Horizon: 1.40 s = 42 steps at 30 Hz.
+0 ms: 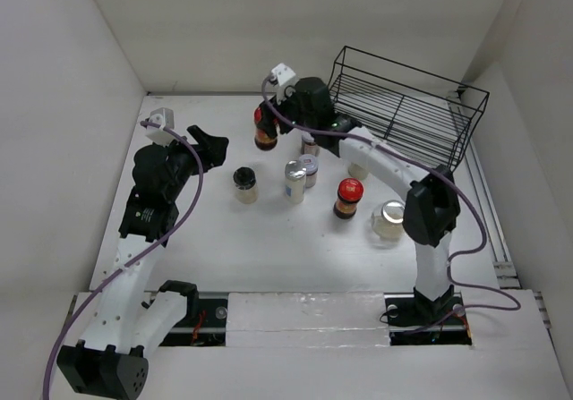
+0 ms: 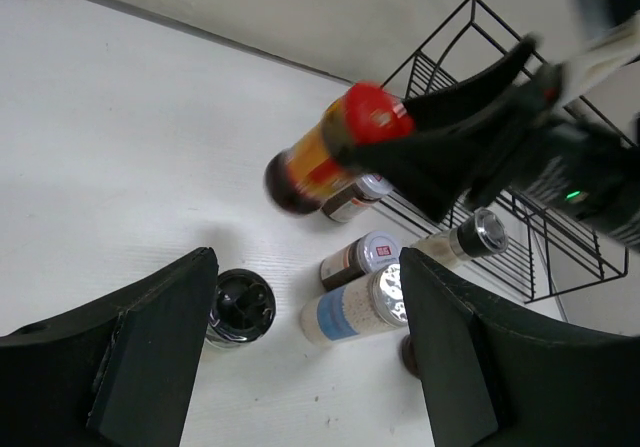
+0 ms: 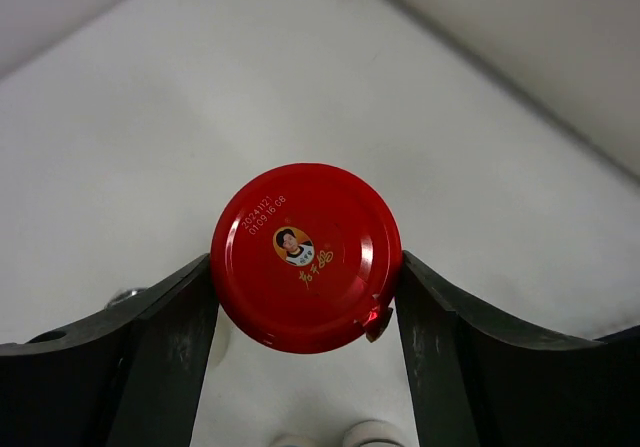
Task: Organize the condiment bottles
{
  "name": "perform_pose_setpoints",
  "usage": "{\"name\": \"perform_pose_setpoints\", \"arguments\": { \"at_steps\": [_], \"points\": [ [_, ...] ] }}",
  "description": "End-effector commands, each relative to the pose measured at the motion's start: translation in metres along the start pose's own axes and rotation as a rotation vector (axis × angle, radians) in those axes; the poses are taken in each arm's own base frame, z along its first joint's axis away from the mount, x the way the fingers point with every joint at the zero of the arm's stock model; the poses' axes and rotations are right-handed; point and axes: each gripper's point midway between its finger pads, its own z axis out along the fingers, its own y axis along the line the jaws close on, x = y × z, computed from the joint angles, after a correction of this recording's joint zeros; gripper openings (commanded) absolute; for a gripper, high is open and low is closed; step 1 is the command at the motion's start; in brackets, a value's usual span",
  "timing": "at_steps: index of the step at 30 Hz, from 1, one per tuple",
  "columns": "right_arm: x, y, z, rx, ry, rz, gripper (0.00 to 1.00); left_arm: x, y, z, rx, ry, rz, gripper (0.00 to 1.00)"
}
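Observation:
My right gripper (image 1: 271, 121) is shut on the red lid (image 3: 305, 257) of a red-lidded jar (image 1: 264, 133) with dark contents, at the far middle of the table. In the left wrist view this jar (image 2: 315, 167) looks blurred and raised off the table. My left gripper (image 1: 211, 144) is open and empty, left of that jar. Between its fingers the left wrist view shows a black-lidded jar (image 2: 240, 307), a blue-labelled silver-lidded jar (image 2: 355, 305) and a brown jar (image 2: 360, 257). A second red-lidded jar (image 1: 348, 197) stands at mid-right.
A black wire rack (image 1: 403, 105) stands at the back right, beside the right arm. A wide pale jar (image 1: 389, 219) stands near the right arm's elbow. The black-lidded jar (image 1: 244, 183) and two silver-lidded jars (image 1: 295, 181) stand mid-table. White walls enclose the table.

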Motion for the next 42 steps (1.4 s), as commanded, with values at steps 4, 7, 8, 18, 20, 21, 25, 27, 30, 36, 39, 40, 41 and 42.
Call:
{"name": "perform_pose_setpoints", "arguments": {
  "at_steps": [4, 7, 8, 18, 20, 21, 25, 27, 30, 36, 39, 40, 41, 42],
  "points": [
    [-0.201, -0.081, -0.114, 0.176, -0.554, -0.031, 0.44, -0.014, -0.010, -0.001, 0.040, -0.049, 0.015, 0.70],
    [-0.221, -0.122, -0.137, 0.266, -0.607, -0.025, 0.43, -0.013, -0.011, -0.001, 0.049, -0.044, 0.016, 0.70],
    [-0.227, -0.131, -0.145, 0.291, -0.625, -0.026, 0.43, -0.013, -0.011, -0.001, 0.049, -0.044, 0.016, 0.70],
    [-0.270, -0.230, -0.187, 0.475, -0.747, 0.001, 0.42, -0.012, -0.013, -0.001, 0.060, -0.037, 0.016, 0.68],
    [-0.271, -0.247, -0.195, 0.508, -0.763, 0.007, 0.42, -0.014, -0.014, -0.001, 0.064, -0.045, 0.017, 0.68],
    [-0.273, -0.248, -0.194, 0.508, -0.770, 0.005, 0.42, -0.014, -0.014, -0.001, 0.064, -0.045, 0.017, 0.68],
    [-0.265, -0.274, -0.199, 0.562, -0.767, 0.020, 0.42, -0.010, -0.012, 0.000, 0.060, -0.037, 0.016, 0.68],
    [-0.260, -0.280, -0.199, 0.572, -0.758, 0.023, 0.42, -0.009, -0.013, -0.001, 0.069, -0.032, 0.016, 0.68],
    [-0.255, -0.286, -0.197, 0.573, -0.748, 0.023, 0.42, -0.011, -0.015, -0.001, 0.083, -0.034, 0.008, 0.68],
    [-0.227, -0.302, -0.174, 0.552, -0.682, 0.031, 0.40, -0.007, -0.013, 0.002, 0.089, -0.020, 0.006, 0.68],
    [-0.213, -0.307, -0.162, 0.549, -0.656, 0.051, 0.40, -0.007, -0.013, 0.002, 0.089, -0.020, 0.006, 0.68],
    [-0.202, -0.310, -0.152, 0.541, -0.631, 0.059, 0.40, -0.007, -0.013, 0.002, 0.089, -0.020, 0.006, 0.68],
    [-0.192, -0.312, -0.143, 0.532, -0.610, 0.064, 0.40, -0.007, -0.013, 0.002, 0.089, -0.020, 0.006, 0.68],
    [-0.192, -0.312, -0.143, 0.529, -0.612, 0.073, 0.40, -0.009, -0.014, 0.002, 0.093, -0.027, 0.008, 0.68]
  ]
}}
